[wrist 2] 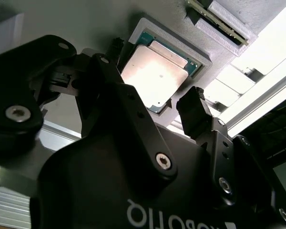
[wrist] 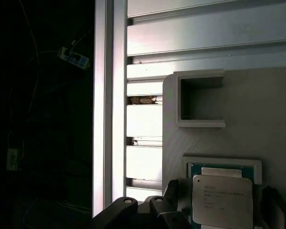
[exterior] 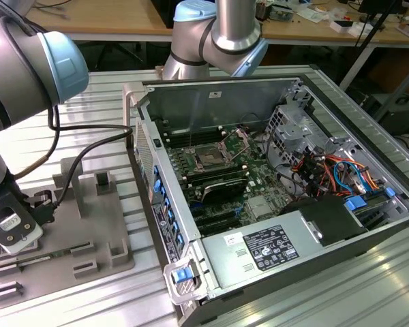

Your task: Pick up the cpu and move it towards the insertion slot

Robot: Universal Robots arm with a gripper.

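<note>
One computer case (exterior: 218, 102): it sits right beside the grey fixture (exterior: 102, 225), toward the exterior view's right. By my reading, you risk clipping its wall on a low carry to the insertion slot (exterior: 211, 155) inside.
Grey fixture: an off-centre squeeze could tilt the cpu (wrist 2: 157, 76) against its pocket (wrist: 224, 161) rim and jam it. A shallow pinch on the thin edges could let it slip.
Arm (exterior: 27, 68): you have it bent down over the fixture's end farthest from the case, wrist aimed at the pocket.
Gripper (wrist 2: 152, 93): released, fingers (wrist 2: 195, 112) spread either side of the pocket, holding nothing.
Cpu: flat in the fixture's pocket, metal top up, between the fingers, apparently untouched.
</note>
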